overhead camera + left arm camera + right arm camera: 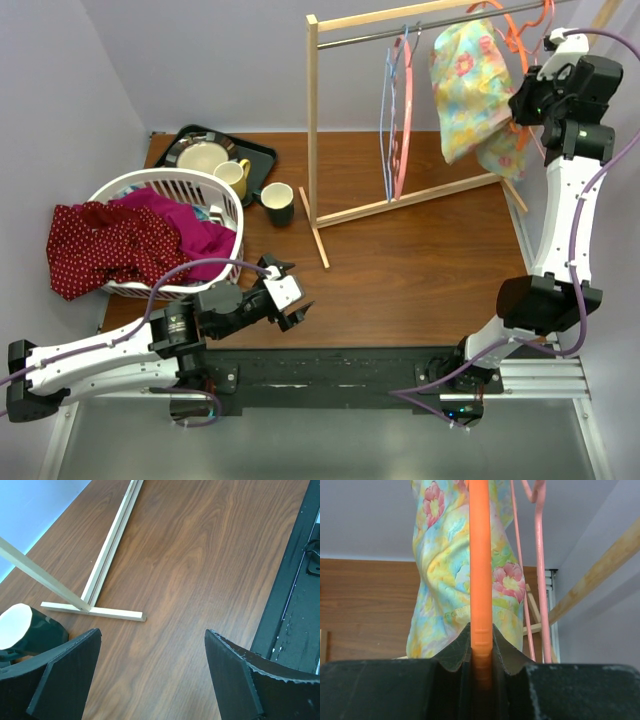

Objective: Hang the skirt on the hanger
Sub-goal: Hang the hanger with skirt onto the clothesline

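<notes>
Top external view, from left to right: well left of the rack (313, 120), a white basket (228, 195) holds a red dotted cloth (100, 245) that spills over its left side, and a magenta cloth (190, 232). Nearer the rack a black tray (262, 155) carries a plate (203, 158) and a yellow mug (233, 176). A dark mug (277, 203) stands off the tray, just beside the rack's foot. The left gripper (290, 292) hangs low in front of the rack, jaws spread wide and holding nothing.

The floral skirt (470, 90) hangs at the right end of the rack's rail, draped on an orange hanger (481, 555). The right gripper (481, 652) is clenched on that hanger's bar. The skirt looks to be on the hanger already. Whether the hook sits on the rail I cannot tell, so what seems left is settling it and letting go.
</notes>
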Action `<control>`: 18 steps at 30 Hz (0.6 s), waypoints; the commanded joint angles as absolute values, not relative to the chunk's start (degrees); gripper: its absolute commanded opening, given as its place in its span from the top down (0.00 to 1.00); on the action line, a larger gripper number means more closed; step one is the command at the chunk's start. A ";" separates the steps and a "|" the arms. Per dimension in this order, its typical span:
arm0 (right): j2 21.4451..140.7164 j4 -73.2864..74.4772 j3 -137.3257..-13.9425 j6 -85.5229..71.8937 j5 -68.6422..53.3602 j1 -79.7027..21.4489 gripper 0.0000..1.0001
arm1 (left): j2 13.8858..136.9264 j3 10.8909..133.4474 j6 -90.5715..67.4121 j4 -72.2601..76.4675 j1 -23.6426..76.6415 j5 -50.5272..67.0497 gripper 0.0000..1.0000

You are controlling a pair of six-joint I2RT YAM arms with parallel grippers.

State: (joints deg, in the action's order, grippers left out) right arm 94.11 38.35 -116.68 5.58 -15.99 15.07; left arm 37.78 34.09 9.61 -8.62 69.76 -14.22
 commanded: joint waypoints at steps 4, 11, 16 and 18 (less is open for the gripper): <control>94.31 37.18 -118.84 11.24 -13.78 15.12 0.98 | 38.41 34.89 9.40 -6.68 69.61 -14.94 0.11; 88.51 42.88 -119.53 16.96 -18.27 16.61 0.41 | 37.97 34.98 9.32 -6.86 69.61 -14.68 0.11; 84.29 50.00 -123.65 19.25 -21.00 18.89 0.25 | 37.62 35.51 8.96 -7.47 69.70 -14.24 0.11; 83.59 52.11 -125.15 19.16 -22.15 19.95 0.24 | 37.27 35.68 8.70 -7.64 69.61 -14.15 0.11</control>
